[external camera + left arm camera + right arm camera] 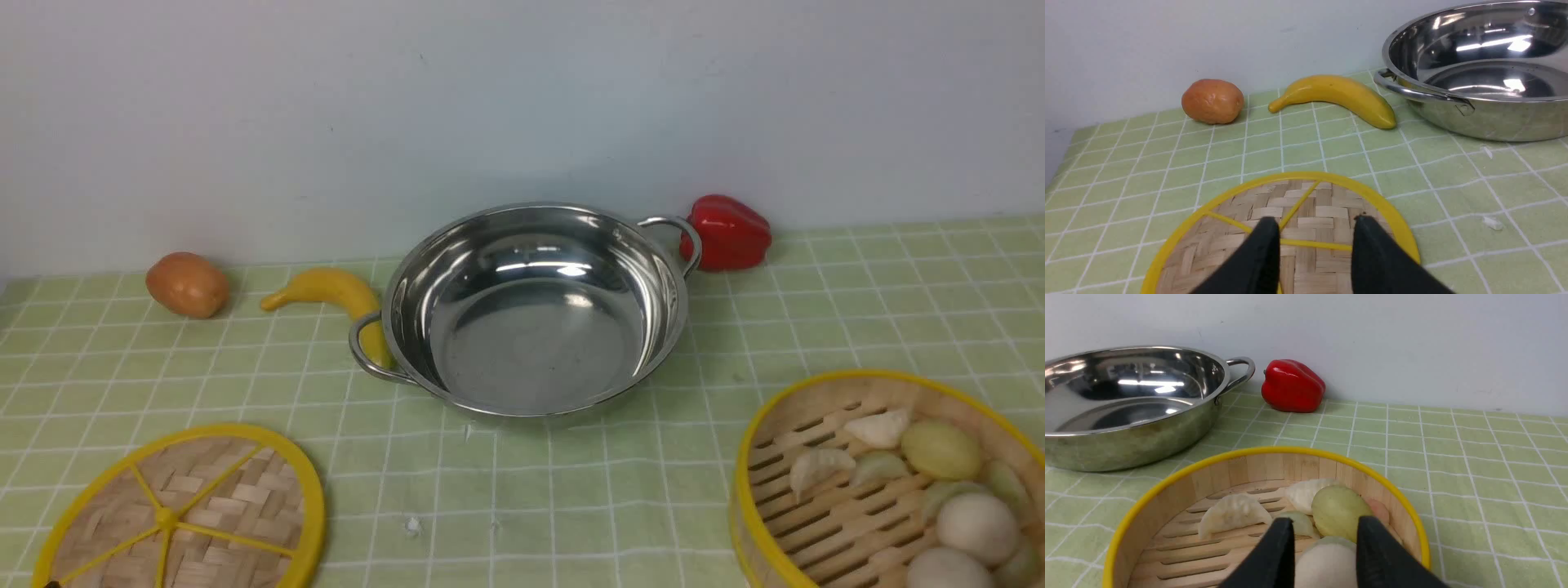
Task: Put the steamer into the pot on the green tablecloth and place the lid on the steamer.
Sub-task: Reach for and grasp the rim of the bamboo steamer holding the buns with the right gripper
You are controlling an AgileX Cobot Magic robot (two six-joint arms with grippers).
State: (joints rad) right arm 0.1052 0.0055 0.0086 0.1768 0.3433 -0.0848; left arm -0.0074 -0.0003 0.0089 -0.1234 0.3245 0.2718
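The pot [535, 314] stands empty in the middle of the green tablecloth [571, 490]; it also shows in both wrist views, pot [1486, 77] and pot [1126, 404]. The lid [184, 514] lies flat at the front left. My left gripper [1316, 220] hovers open over the lid [1306, 212], its fingers [1265, 253] apart with nothing between them. The steamer [886, 482], with dumplings and buns inside, sits at the front right. My right gripper [1325, 520] is open over the steamer [1237, 469], above a white bun [1327, 563]. Neither gripper shows in the front view.
A brown potato [186, 283] and a yellow banana [331, 294] lie behind the lid, the banana touching the pot's left handle [367, 351]. A red pepper [728, 231] sits by the pot's right handle [678, 233]. A pale wall closes off the back.
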